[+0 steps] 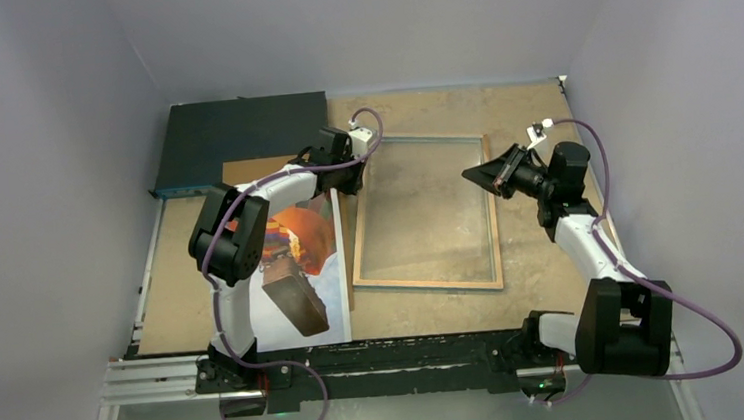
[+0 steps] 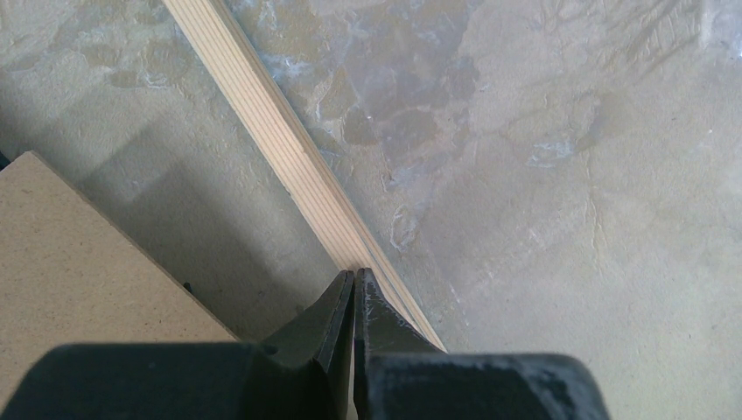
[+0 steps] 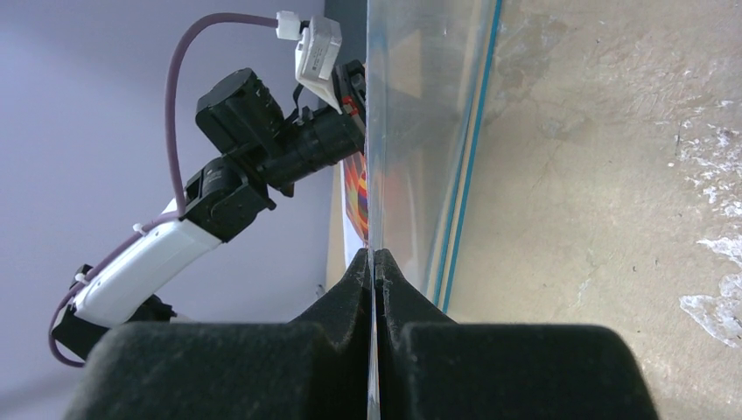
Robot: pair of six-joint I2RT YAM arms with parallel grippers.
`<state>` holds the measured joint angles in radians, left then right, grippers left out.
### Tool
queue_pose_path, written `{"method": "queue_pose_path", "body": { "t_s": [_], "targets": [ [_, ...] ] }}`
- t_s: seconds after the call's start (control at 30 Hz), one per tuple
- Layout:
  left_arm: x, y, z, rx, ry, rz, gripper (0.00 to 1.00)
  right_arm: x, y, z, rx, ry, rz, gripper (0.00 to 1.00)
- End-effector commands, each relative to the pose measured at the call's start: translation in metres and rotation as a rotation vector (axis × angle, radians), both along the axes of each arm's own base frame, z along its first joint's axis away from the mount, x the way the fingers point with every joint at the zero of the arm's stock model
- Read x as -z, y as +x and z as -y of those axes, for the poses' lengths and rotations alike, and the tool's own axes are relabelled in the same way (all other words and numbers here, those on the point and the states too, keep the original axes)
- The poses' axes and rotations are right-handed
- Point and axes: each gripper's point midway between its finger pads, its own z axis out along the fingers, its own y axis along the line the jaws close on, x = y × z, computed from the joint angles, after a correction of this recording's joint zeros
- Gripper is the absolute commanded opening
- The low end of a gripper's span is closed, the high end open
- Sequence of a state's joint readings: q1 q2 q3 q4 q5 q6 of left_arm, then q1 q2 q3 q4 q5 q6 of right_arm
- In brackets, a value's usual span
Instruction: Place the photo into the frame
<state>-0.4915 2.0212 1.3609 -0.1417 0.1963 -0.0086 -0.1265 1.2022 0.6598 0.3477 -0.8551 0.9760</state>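
- Risk of the frame (image 1: 426, 284) slipping or twisting: right claw (image 3: 374, 254) closed on only a thin clear edge at the frame's right side, so a small turn of the wrist could let it slide out or strain the pane
- Left claw (image 2: 354, 276) with fingers together and nothing seen between them, tips at the pale wood rim near the frame's far-left corner; pushing too hard there could shove the frame sideways toward the brown board (image 2: 70, 254)
- Photo (image 1: 310, 237) lying face up on the table (image 1: 542, 257), just left of the frame and partly under the left arm; could get dragged or creased by a low sweep of that arm
- Wood back of the frame facing up and picture side of the photo facing up too, so probably needs turning over before going in; otherwise likely to show its blank side
- Long axis of the photo running from the near edge toward the far wall, balloon top pointing away from the arm bases, basket nearer them
- Long axis of the frame running much the same way, slightly skewed, near-left corner just beside the photo's right edge
- Dark box (image 1: 242, 135) at the far left, apart from both
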Motion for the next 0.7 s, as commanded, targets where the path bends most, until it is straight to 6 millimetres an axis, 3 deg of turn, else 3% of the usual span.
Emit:
{"method": "queue_pose_path", "body": {
  "t_s": [0.0, 0.47, 0.67],
  "targets": [
    [0.016, -0.029, -0.004, 0.009, 0.012, -0.112, 0.0, -0.021, -0.006, -0.004, -0.035, -0.001, 0.09, 0.0],
    [0.015, -0.027, -0.003, 0.003, 0.011, -0.113, 0.0, 0.002, -0.005, -0.004, -0.107, -0.122, 0.112, 0.0],
    [0.015, -0.027, -0.003, 0.002, 0.011, -0.115, 0.0, 0.005, -0.007, -0.012, -0.133, -0.105, 0.111, 0.0]
  ]
}}
